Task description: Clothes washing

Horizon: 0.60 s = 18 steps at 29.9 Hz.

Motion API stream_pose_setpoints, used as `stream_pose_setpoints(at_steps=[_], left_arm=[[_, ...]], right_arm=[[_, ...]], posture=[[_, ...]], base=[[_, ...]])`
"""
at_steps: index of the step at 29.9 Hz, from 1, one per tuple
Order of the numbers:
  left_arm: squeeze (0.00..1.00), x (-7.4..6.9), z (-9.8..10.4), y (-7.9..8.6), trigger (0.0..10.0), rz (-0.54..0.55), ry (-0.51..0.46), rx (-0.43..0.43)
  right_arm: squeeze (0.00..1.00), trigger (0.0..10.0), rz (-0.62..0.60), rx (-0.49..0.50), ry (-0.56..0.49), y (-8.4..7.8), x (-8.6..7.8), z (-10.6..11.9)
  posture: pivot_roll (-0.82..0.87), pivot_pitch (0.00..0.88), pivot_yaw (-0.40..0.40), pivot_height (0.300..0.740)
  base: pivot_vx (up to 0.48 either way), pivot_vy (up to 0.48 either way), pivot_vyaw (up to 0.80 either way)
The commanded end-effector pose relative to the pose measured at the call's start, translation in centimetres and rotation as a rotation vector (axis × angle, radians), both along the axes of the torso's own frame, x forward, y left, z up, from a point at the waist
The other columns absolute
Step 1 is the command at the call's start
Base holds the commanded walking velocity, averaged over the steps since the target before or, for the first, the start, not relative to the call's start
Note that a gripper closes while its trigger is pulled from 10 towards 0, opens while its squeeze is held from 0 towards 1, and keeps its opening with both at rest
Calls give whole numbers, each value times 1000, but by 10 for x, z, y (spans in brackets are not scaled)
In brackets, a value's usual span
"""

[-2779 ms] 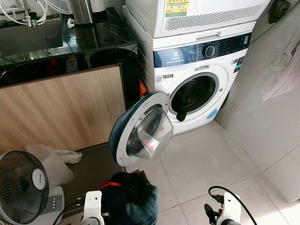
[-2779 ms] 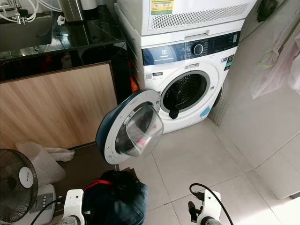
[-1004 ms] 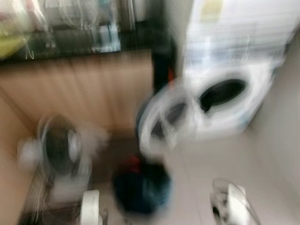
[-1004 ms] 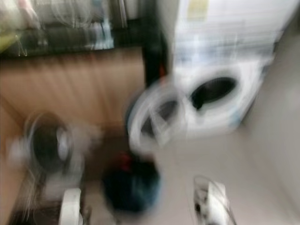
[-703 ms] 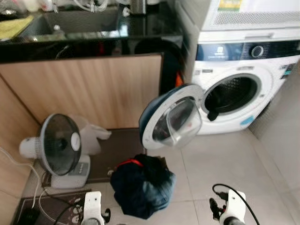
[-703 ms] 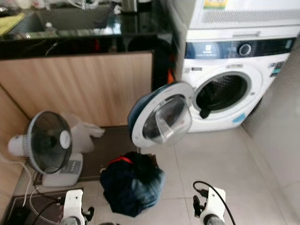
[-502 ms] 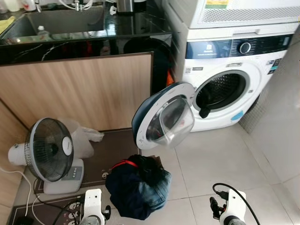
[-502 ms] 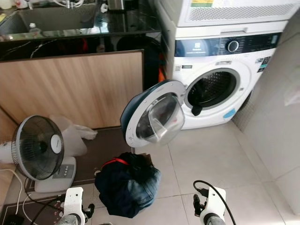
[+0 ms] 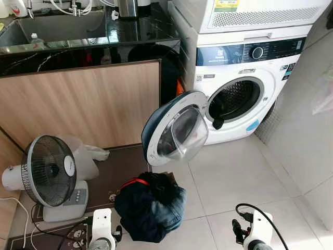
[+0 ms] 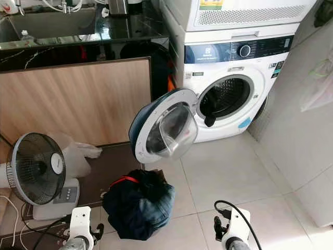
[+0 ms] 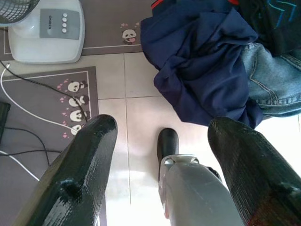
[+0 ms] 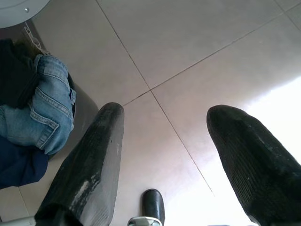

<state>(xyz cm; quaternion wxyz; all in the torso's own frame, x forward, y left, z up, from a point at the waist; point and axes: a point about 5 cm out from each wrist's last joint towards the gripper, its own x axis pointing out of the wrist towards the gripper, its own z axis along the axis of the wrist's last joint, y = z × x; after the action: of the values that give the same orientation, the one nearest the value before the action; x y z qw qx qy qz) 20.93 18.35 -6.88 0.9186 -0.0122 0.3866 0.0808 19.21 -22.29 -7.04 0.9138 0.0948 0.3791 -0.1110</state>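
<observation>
Washing machine [image 9: 244,78] door [image 9: 174,130] hangs open, pile of clothes [image 9: 151,205] on the floor nearby. Left gripper [image 11: 162,155] and right gripper [image 12: 164,150] both spread wide, holding nothing.

A standing fan [image 9: 49,174] beside perhaps a plastic bag [image 9: 89,156].

The washing machine [image 9: 244,99] is white with a dark blue control band; its door [image 9: 174,128] has a navy rim. The clothes pile [image 9: 151,205] at six o'clock mixes navy cloth, blue denim and black. The mat [image 11: 70,101] is grey-brown with panda faces. The fan [image 9: 49,179] is white with a black grille.
</observation>
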Motion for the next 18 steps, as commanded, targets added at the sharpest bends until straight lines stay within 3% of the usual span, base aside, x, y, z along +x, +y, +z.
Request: stream_pose_setpoints(at_steps=[1,3,18], left_arm=[[0,-5,-3,0,10000,-8,29,0],[0,-5,-3,0,10000,-10,30,1],[0,-11,-6,6,10000,-9,59,35]], right_arm=[[0,10000,-11,8,21,0,-4,-3],[0,10000,-11,7,22,0,-5,-3],[0,10000,-34,29,30,5,-10,-7]], posture=[[46,94,-13,740],[46,94,-13,740],[26,143,27,740]], base=[[-349,0,0],[-349,0,0],[0,0,0]])
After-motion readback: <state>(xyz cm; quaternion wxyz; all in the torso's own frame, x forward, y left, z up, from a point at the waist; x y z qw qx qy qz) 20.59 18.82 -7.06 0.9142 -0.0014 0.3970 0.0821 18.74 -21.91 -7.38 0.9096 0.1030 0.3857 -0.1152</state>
